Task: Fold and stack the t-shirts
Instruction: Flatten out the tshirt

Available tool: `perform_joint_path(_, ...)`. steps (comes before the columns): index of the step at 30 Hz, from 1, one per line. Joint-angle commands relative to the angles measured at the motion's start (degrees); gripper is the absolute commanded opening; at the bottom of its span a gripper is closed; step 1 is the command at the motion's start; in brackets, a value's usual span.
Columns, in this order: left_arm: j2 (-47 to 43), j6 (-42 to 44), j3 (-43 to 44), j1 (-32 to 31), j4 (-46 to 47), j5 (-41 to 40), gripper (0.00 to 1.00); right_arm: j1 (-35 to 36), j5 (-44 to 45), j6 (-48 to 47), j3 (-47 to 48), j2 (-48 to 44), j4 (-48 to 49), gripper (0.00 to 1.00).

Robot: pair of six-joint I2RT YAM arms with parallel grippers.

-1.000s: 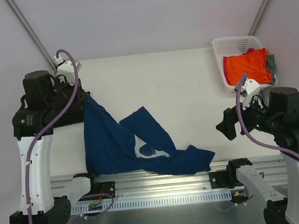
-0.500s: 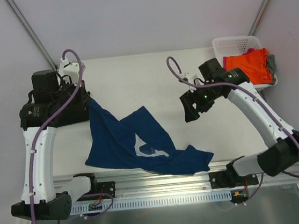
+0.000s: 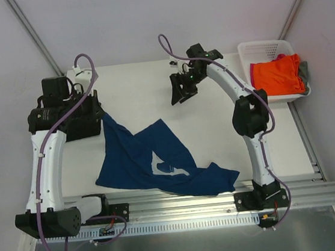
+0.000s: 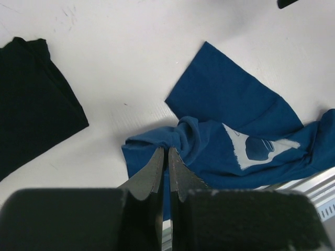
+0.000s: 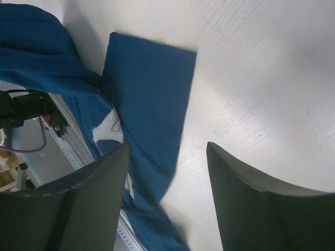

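While the left gripper [image 4: 167, 152] clamps the navy t-shirt [image 3: 151, 164], the right gripper [image 3: 182, 95] hovers over the table [image 3: 133, 87], jaws parted and empty.

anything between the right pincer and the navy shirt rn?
Nothing. Top view shows only bare table between the right pincer and the navy shirt; right wrist view agrees.
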Motion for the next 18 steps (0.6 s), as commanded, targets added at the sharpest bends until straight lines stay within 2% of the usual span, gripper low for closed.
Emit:
perform_joint_path(1,1.6,0.2,-1.0,0.6,1.0,2.1,0.0,0.0,-7.7,5.3,3.6,4.4,0.7,0.62)
perform_joint_path(18,3.1,-0.2,-2.7,3.2,0.9,3.7,0.0,2.2,-11.1,15.3,10.7,22.6,8.6,0.65)
